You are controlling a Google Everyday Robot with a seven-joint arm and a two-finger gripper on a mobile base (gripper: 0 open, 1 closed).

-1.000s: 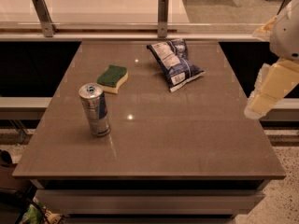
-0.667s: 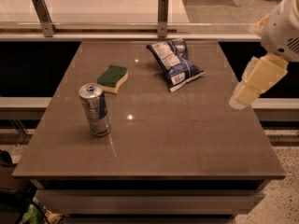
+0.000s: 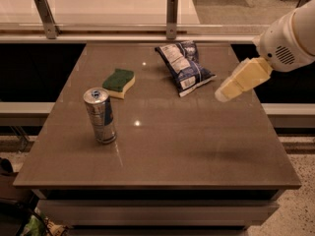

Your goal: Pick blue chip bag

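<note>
The blue chip bag [image 3: 184, 67] lies flat on the far middle of the brown table [image 3: 197, 146], its white label panel facing up. My gripper [image 3: 222, 93] is cream-coloured and hangs from the white arm [image 3: 290, 36] coming in from the right. It hovers above the table just right of the bag, pointing down and left toward the bag's near right corner. It is a short gap away from the bag and does not touch it. It holds nothing.
A green-and-yellow sponge [image 3: 118, 81] lies left of the bag. A silver-blue drink can [image 3: 101, 115] stands upright at the front left. A railing with metal posts [image 3: 171, 11] runs behind the table's far edge.
The gripper has moved left, from beyond the table's right edge to over the table beside the bag. The bag, sponge and can have not moved.
</note>
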